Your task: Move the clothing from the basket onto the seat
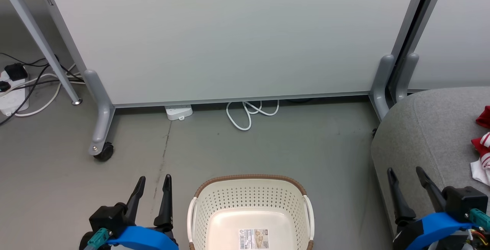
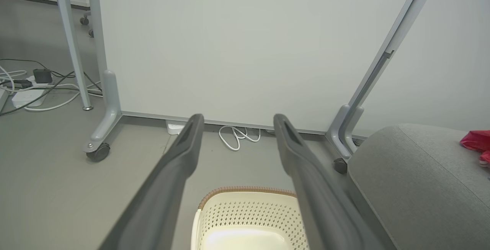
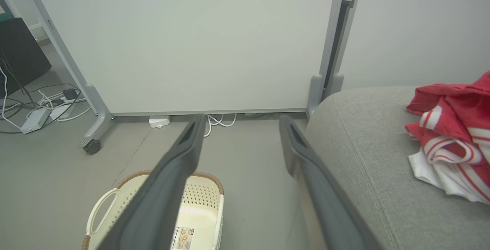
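Observation:
The cream basket (image 1: 249, 200) with a brown rim stands on the floor at bottom centre, holding nothing; its bottom label shows. The basket (image 2: 245, 215) also appears low in the left wrist view, and the basket (image 3: 203, 200) at lower left in the right wrist view. Red clothing (image 1: 483, 142) with white stripes lies bunched on the grey seat (image 1: 425, 135) at the right edge; clothing (image 3: 455, 135) and seat (image 3: 367, 158) show closer in the right wrist view, clothing (image 2: 476, 142) small in the left. My left gripper (image 1: 154, 183) hangs open left of the basket. My right gripper (image 1: 405, 175) is open over the seat's front corner.
A white partition panel (image 1: 229, 35) on grey wheeled legs (image 1: 101, 127) closes off the back. A coiled white cable (image 1: 249, 112) and a power strip (image 1: 178, 112) lie at its foot. More cables and a power strip (image 1: 15, 89) sit far left. Grey floor surrounds the basket.

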Controlling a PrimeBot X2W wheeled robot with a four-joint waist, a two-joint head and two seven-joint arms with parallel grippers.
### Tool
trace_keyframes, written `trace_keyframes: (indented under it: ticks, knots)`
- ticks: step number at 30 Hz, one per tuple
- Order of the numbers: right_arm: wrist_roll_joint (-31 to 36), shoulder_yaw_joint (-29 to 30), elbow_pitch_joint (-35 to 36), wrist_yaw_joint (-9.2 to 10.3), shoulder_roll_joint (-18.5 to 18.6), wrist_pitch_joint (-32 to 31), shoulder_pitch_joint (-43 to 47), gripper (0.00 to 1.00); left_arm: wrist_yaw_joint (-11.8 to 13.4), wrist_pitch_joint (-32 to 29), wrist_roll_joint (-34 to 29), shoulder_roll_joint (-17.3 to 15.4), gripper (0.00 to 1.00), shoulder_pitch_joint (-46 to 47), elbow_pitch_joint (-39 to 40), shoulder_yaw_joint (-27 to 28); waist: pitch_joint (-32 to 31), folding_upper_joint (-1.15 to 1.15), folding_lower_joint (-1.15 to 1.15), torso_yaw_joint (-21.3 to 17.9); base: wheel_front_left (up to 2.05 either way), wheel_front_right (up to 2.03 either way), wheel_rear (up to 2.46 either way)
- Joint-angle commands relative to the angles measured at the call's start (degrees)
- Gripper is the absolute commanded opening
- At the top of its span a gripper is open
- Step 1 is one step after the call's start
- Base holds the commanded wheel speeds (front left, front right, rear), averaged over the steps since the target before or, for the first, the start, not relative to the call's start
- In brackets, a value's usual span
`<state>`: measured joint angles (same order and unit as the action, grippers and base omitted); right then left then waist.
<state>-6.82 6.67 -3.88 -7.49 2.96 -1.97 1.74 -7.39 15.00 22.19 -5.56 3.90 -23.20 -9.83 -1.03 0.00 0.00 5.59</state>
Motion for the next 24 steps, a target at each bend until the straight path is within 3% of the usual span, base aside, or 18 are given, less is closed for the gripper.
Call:
trace_keyframes:
  ticks: [1,5,6,14,24]
  knots:
    - [-0.59,-0.16,-0.18,-0.01,-0.12,0.31,0.53,1.00,-0.16,0.27,0.03,-0.06,1.00,0.08,0.01,0.18,0.01,0.00,0.00,-0.04,0.00,0.00,0.00]
    - [-1.21,-0.27,-0.53,-0.01,-0.11,0.55,0.32,1.00,-0.16,0.27,0.25,0.15,1.00,-0.36,0.05,-0.24,-0.01,0.00,0.00,-0.17,0.00,0.00,0.00]
    - [-1.13,-0.27,-0.55,0.00,-0.01,0.21,-0.01,0.00,0.00,0.00,0.21,0.20,0.00,-0.04,0.01,-0.30,-0.01,0.00,0.00,-0.17,0.00,0.00,0.00]
    - [-1.56,-0.37,-5.10,0.01,-0.59,-0.03,0.29,0.00,0.01,-0.36,0.70,0.63,0.00,-3.52,-3.66,-0.29,0.00,0.00,0.00,-0.21,0.00,0.00,0.00]
    - [-12.92,-0.20,-5.88,0.01,-0.51,-0.77,-1.03,0.00,0.00,-3.20,10.14,0.88,0.00,-2.63,-1.87,1.96,0.09,0.00,0.00,-0.64,0.00,0.00,0.00]
